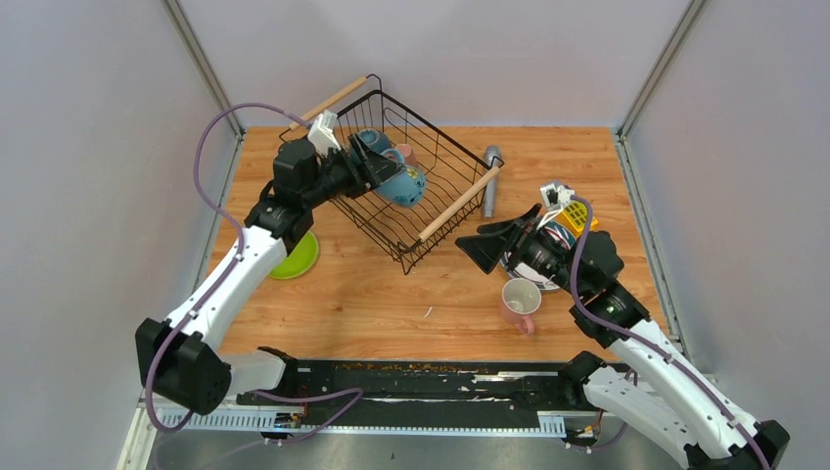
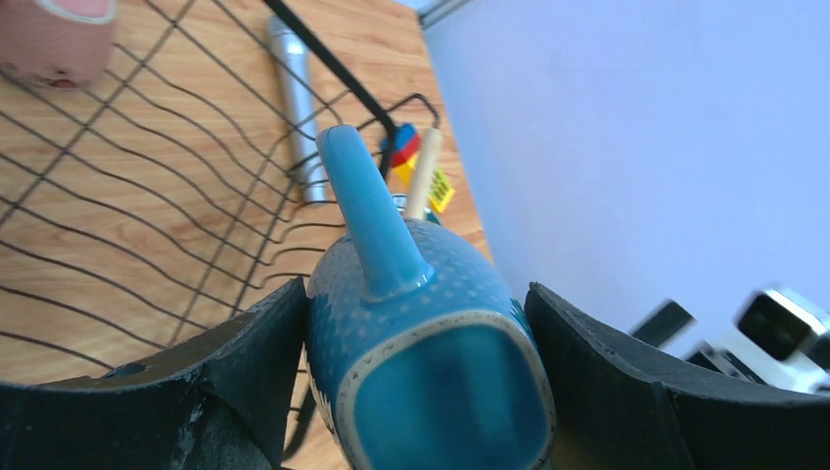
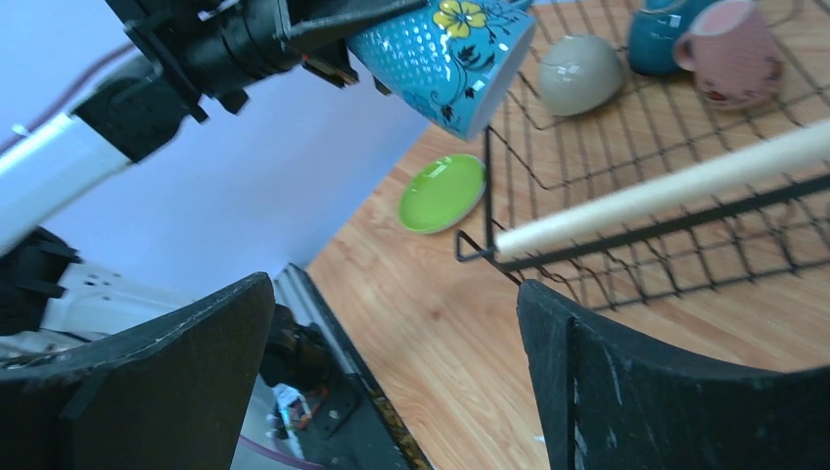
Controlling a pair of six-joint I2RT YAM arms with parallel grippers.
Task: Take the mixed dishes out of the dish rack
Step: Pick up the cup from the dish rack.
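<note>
The right pincer [image 1: 480,250] hangs spread and empty over the desk [image 1: 391,294], beside the pink mug [image 1: 520,300]. Farther in, the left pincer [image 2: 416,323] pinches the blue flowered mug [image 3: 445,59] by its sides, raised above the dish rack [image 1: 460,203]. Its grip is on a rounded glazed wall, so the mug could slip or swivel and drop onto the wires. A beige bowl [image 3: 579,73] waits beyond.
</note>
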